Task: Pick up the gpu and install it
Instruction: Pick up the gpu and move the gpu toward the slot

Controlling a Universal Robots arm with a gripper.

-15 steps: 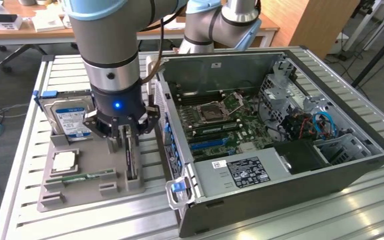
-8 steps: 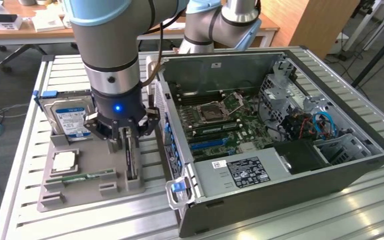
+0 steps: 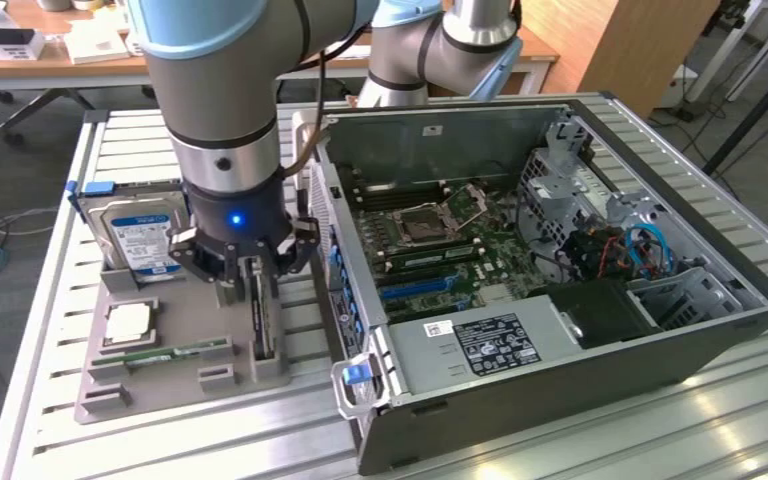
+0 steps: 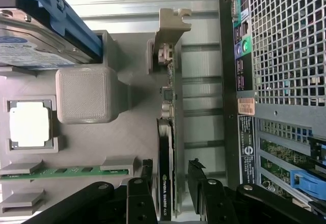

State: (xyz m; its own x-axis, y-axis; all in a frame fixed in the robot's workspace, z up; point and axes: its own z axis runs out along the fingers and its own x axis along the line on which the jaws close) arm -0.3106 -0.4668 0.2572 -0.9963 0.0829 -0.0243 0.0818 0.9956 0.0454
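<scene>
The gpu [image 3: 263, 322] stands on its edge in a slot of the grey holder tray [image 3: 157, 385], beside the open computer case [image 3: 531, 260]. In the wrist view the gpu [image 4: 165, 147] is a thin black card with its metal bracket [image 4: 171, 25] at the far end. My gripper [image 3: 253, 275] is lowered over the card's near end. The gripper [image 4: 170, 172] is open, with one black finger [image 4: 146, 173] on each side of the card and a small gap on both sides. Nothing is gripped.
On the same tray lie a hard drive [image 3: 141, 235] with a blue-and-white label, a processor [image 3: 131, 322] and a green memory stick [image 3: 157, 352]. The case's rear panel [image 4: 265, 81] stands close beside the card. Blue slots [image 3: 424, 290] show on the motherboard.
</scene>
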